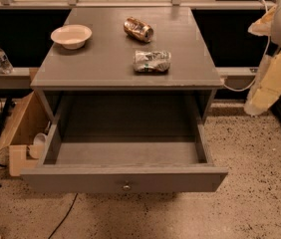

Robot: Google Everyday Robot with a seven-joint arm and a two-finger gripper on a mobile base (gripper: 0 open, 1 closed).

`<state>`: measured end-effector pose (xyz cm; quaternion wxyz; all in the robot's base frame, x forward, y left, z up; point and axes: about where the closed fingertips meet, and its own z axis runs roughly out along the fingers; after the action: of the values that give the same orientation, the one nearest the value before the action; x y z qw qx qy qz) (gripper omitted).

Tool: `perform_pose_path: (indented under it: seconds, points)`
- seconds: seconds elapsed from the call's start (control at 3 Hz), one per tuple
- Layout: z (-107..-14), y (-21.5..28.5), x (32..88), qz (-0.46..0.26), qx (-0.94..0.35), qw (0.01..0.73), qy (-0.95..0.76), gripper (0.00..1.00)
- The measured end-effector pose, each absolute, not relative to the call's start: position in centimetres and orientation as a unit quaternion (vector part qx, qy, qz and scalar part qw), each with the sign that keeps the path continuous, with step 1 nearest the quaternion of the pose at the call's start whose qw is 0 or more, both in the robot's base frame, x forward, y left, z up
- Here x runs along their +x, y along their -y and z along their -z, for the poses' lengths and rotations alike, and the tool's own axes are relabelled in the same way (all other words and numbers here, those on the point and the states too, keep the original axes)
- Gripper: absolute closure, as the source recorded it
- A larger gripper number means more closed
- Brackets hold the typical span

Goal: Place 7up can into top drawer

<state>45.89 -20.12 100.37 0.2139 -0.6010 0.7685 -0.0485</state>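
The 7up can (152,61), dented and silvery-white with green markings, lies on its side on the grey cabinet top (100,68), right of centre near the front edge. The top drawer (125,153) is pulled wide open below it and holds nothing; its round metal knob (126,186) is on the front panel. My gripper is in view. Part of my arm (280,59), white and pale yellow, shows at the right edge, apart from the cabinet.
A white bowl (71,36) sits at the back left of the cabinet top and a brown-orange can (138,29) lies at the back centre. A cardboard box (21,128) stands on the floor to the left, and a water bottle (1,59) on a ledge beyond it.
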Motion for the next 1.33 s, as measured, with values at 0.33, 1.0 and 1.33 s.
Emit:
perform_pose_path:
  seconds: [0.33,1.0,1.33]
  points:
    - [-100.1,19.3,49.6,0.021,-0.591,0.241,-0.769,0.00]
    - [-98.6,17.5,54.2,-0.003,-0.592,0.259,-0.763,0.00]
    - [-96.6,14.3,59.4,-0.035,-0.595,0.264,-0.759,0.00]
